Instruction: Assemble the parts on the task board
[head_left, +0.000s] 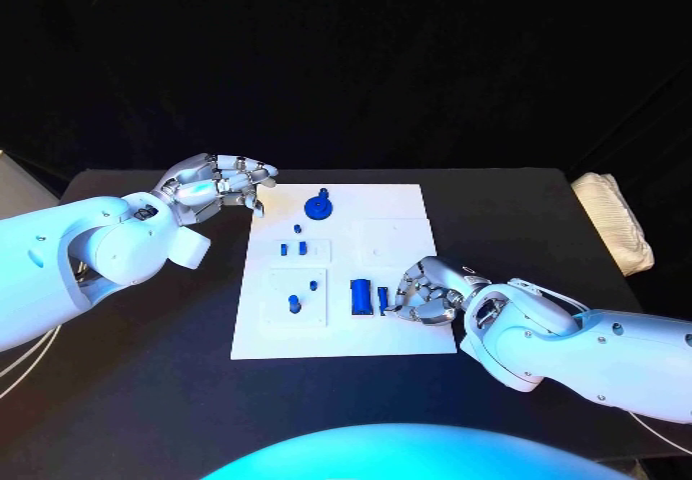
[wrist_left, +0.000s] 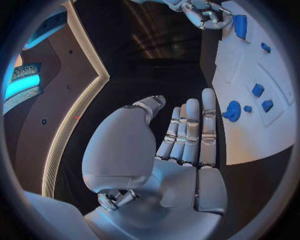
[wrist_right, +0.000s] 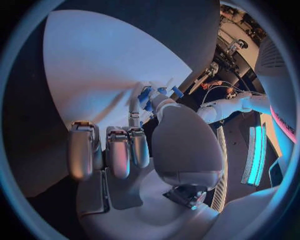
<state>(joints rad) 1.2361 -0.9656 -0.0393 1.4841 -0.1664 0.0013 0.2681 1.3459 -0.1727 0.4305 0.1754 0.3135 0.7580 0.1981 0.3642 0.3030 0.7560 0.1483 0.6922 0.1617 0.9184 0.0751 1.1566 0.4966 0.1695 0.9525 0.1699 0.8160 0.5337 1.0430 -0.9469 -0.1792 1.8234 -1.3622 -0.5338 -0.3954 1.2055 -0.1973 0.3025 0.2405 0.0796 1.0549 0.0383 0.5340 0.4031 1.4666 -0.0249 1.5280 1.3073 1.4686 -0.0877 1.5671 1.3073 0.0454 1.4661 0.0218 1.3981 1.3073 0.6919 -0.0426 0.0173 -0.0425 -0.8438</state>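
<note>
Your right hand (head_left: 423, 290) fingers are closing around a blue part (head_left: 384, 297) at the task board (head_left: 389, 340)'s five o'clock. Your left hand (head_left: 216, 185) is hovering empty, fingers straight and together, at its eleven o'clock edge over the worktop (head_left: 144, 400). No writing is readable.

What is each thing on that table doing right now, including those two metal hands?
Left hand: empty, fingers extended, off the board's far left corner.
Right hand: pinching a blue part at the board's right side.
Task board: flat on the table.
Blue wheel-shaped part: on the board, untouched.
Folded cloth: at the table's right edge.
</note>
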